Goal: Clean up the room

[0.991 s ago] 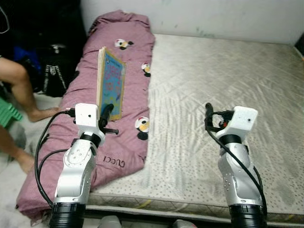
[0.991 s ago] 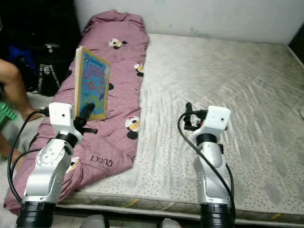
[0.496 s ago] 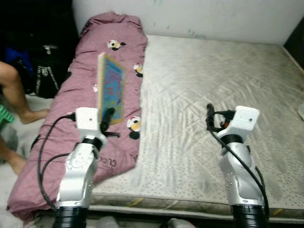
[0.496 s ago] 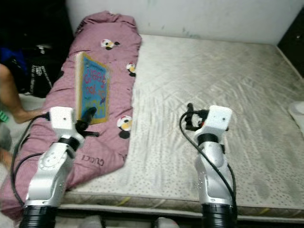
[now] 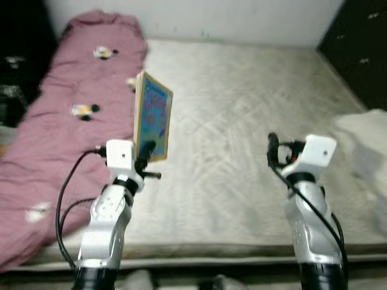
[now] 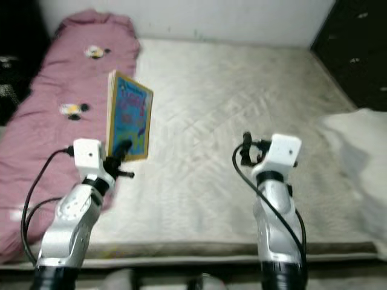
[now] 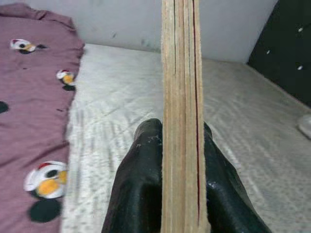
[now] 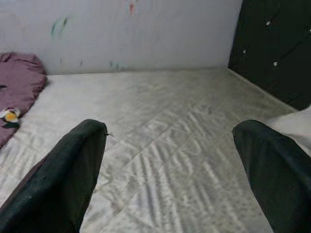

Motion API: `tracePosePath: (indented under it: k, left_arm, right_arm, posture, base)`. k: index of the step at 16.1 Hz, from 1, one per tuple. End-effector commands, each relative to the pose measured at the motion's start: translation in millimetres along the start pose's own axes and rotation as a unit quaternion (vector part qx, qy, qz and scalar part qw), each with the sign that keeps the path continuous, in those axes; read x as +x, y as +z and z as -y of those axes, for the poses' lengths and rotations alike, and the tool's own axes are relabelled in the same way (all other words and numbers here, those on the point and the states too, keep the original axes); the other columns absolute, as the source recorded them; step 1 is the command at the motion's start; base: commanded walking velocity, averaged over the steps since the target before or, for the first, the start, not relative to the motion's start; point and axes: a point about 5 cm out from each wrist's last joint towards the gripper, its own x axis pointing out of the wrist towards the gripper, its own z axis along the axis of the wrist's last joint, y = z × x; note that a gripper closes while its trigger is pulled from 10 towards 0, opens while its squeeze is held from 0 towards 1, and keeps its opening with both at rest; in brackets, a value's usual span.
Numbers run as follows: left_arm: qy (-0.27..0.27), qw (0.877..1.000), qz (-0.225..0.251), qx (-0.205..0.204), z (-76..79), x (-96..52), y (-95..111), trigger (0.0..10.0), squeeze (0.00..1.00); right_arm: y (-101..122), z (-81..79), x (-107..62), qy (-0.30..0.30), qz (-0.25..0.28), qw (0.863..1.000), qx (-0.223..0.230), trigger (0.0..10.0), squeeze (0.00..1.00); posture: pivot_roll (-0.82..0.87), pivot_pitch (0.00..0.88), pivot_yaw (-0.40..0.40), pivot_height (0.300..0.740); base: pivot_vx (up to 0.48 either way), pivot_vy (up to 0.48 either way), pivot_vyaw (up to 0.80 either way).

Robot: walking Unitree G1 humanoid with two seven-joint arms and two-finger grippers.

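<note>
The book (image 5: 153, 116) is held upright, long axis vertical, pinched at its lower edge by the left gripper (image 5: 145, 152) above the mattress (image 5: 242, 103), blanket (image 5: 54, 115) at 9 o'clock, right gripper (image 5: 273, 148) spread wide, empty.

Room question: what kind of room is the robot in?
Most likely a bedroom. A big bare mattress fills the middle, a pink quilt with cartoon prints lies along its left side, and the left gripper holds a picture book upright in its jaws.
</note>
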Motion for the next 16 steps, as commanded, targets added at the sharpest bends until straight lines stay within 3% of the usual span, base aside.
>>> tracePosePath:
  k: [1, 11, 16]
  left_arm:
    - [0.008, 1.0, 0.021, 0.003, -3.0, 0.0, 10.0, 10.0, 0.0]
    - [0.018, 1.0, 0.019, -0.008, -1.7, -2.6, 7.2, 10.0, 0.0]
    - [0.004, 0.999, 0.036, -0.012, -0.5, -0.2, 12.2, 10.0, 0.0]
  right_arm:
    - [0.8, -3.2, -0.9, 0.011, -0.002, 1.0, 0.002, 10.0, 0.0]
    - [2.4, -5.1, 0.6, 0.034, -0.005, 0.999, -0.013, 10.0, 0.0]
    - [3.1, -7.2, -0.9, 0.046, 0.001, 0.999, -0.024, 10.0, 0.0]
  posture:
    - [-0.01, 0.076, -0.059, 0.74]
    - [-0.01, 0.078, -0.076, 0.74]
    - [-0.01, 0.071, -0.074, 0.74]
  base:
    - [0.0, -0.48, 0.0]
    - [0.0, -0.48, 0.0]
    - [0.0, -0.064, 0.0]
